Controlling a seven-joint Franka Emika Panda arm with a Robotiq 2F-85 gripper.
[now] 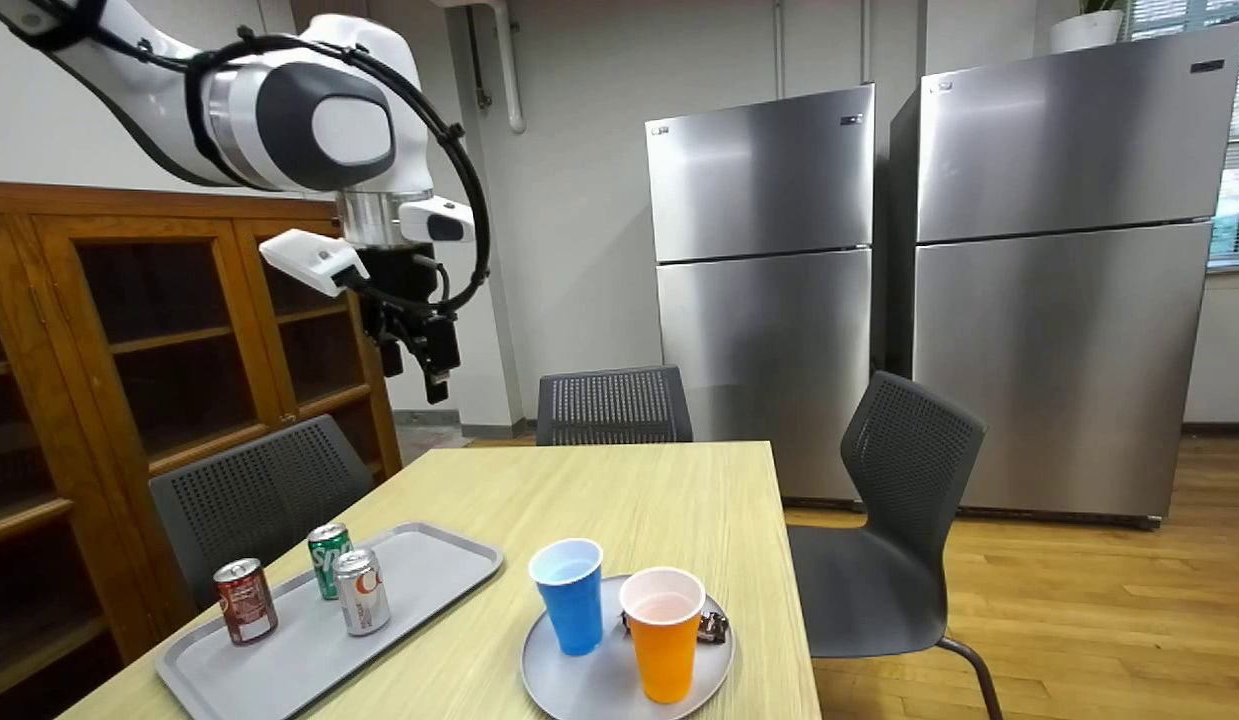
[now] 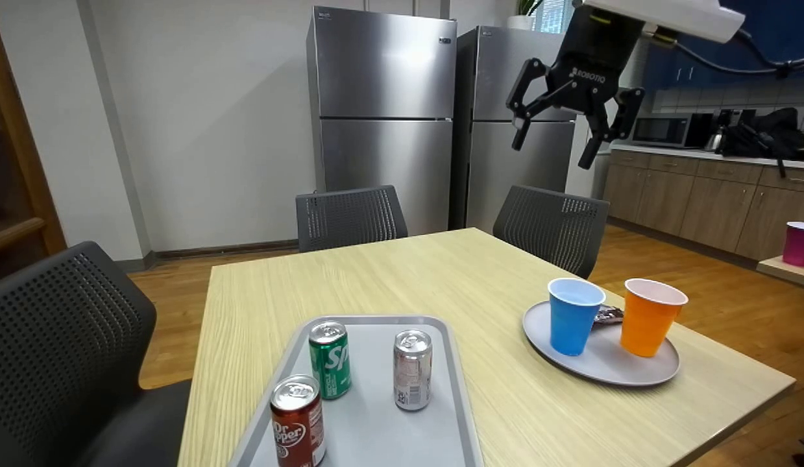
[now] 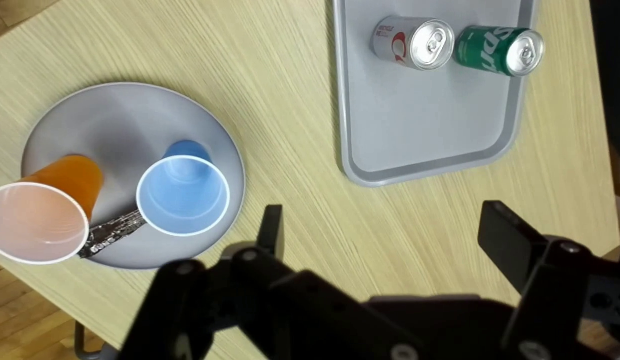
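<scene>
- Carrier: one table, flat top, pale yellowish wood grain; in an exterior view its far corner points to 12 o'clock.
- On it, item A: tray, grey, rectangular, rounded corners, raised rim. Wrist view: 2 o'clock from the view's centre (its 12 o'clock end runs out of sight); nearest table edge at 3 o'clock of it.
- On it, item B: plate, grey, round, lying flat. Wrist view: 9 o'clock from same centre; nearest table edge at 7 o'clock of it.
- Spacing: A and B apart, bare wood between; plate roughly 3 o'clock from tray in both exterior views.
</scene>
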